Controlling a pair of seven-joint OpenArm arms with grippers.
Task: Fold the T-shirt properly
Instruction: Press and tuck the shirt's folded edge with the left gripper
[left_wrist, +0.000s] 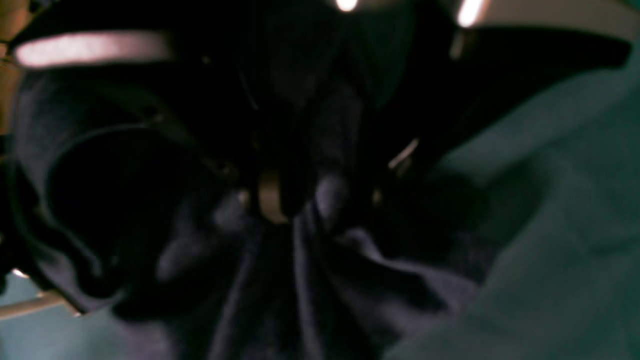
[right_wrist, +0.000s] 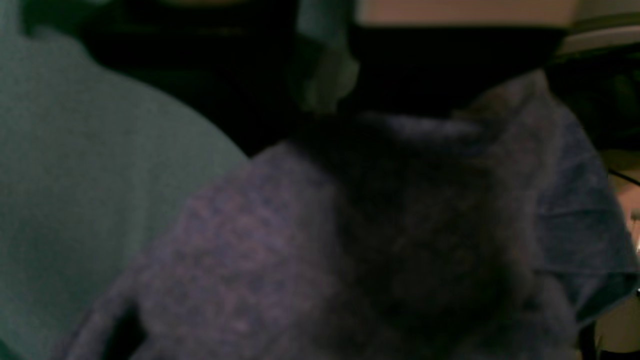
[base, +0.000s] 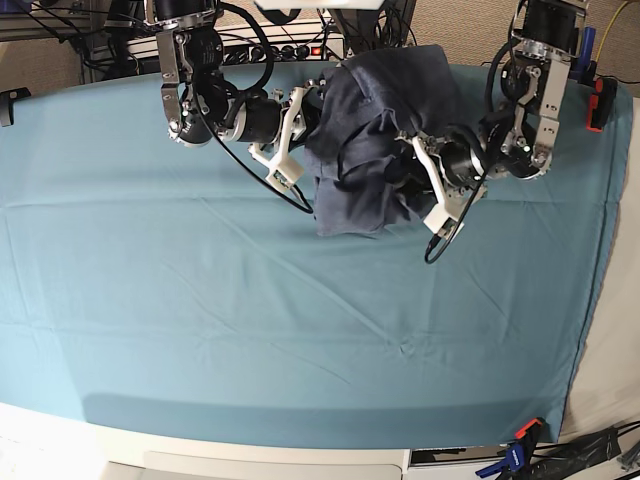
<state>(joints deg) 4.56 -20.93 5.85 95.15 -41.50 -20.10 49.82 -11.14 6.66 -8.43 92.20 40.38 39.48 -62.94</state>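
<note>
The T-shirt (base: 372, 140) hangs bunched between the two arms at the far middle of the tabletop (base: 200, 320), its lower folds drooping onto the teal cover; it is soft, light knit that sags and creases freely, so it will slump wherever unsupported. The left pincer (base: 415, 160) is part open around gathered cloth, as its wrist view shows; the right pincer (base: 303, 125) is buried in fabric, and whether it grips cannot be told. Better holds would be seams: shoulders or hem corners, spread wide apart.
</note>
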